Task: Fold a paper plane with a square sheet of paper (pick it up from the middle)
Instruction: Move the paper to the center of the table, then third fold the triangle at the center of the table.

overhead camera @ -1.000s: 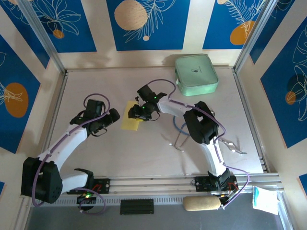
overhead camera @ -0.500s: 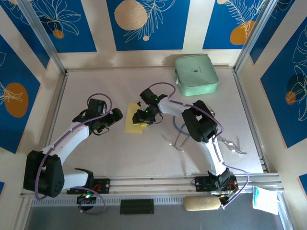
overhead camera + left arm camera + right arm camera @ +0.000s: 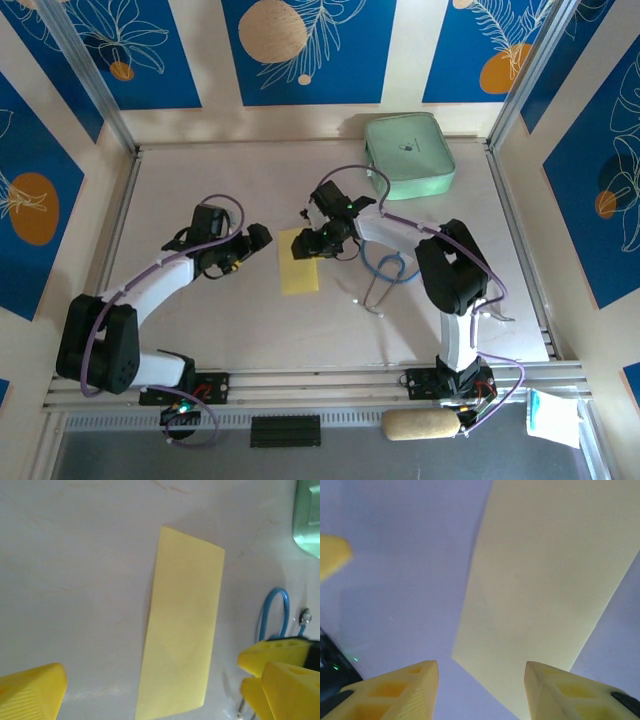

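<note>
the thin plain yellow paper sheet lies flat on the pale surface between the two arms, as a narrow rectangular strip rather than a square, with faint diagonal creases across it in the left wrist view. so the folding looks to be in its middle stretch, with no pointed dart shape yet. the right gripper hangs low over the strip's far end. its jaws stand partly apart and grip nothing, and in the right wrist view they straddle one short edge of the sheet. the left gripper moves toward the strip's left long edge with its jaws spread wide and nothing between them, the sheet lying ahead of them. the mint-green rounded case sits well apart at the far right, and the blue looped stethoscope lies near the strip's right side. the next move likely calls for one arm to pin the strip while the other works a fingertip under a corner or edge. with paper this thin and flat, catching that edge without sliding the whole sheet is the hard part.
</note>
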Robot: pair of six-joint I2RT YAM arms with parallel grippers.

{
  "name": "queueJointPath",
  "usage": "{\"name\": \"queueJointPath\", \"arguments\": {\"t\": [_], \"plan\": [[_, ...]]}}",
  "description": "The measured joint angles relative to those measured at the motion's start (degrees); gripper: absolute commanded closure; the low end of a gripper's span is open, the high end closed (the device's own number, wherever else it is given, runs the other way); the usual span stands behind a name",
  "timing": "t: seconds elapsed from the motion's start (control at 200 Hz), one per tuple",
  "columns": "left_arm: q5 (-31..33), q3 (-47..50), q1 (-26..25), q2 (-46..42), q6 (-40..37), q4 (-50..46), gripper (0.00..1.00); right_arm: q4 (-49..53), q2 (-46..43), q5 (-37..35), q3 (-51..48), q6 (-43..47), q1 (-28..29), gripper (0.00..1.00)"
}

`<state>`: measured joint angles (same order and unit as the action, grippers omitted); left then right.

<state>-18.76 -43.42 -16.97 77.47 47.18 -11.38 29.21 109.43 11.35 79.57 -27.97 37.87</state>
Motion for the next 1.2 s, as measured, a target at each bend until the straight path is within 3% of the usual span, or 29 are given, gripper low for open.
{"name": "queueJointPath", "arguments": {"t": [0.27, 0.645, 0.825, 1.076, 1.201], "plan": [[-2.89, 2.51, -4.04, 1.9, 2.64, 2.99, 0.0, -2.84, 1.42, -1.7, -0.48, -7.67, -0.61, 0.58], [-4.31, 3.21, -7.41, 5.95, 5.55, 6.29, 0.04, -3.23, 7.28, -0.39, -0.79, -10.67, -2.38, 0.62], [-5.44, 3.45, -7.93, 8.11, 6.78, 7.89, 0.15, -4.0, 8.28, 0.76, -1.49, -10.67, -3.32, 0.65], [-6.78, 3.45, -8.2, 11.85, 7.5, 9.7, 0.42, -4.63, 8.46, 1.38, -2.14, -10.64, -3.82, 0.67], [-6.51, 1.97, -8.2, 13.79, 6.16, 8.44, 0.47, -5.07, 8.46, 2.01, -2.47, -10.64, -4.13, 0.68]]}}
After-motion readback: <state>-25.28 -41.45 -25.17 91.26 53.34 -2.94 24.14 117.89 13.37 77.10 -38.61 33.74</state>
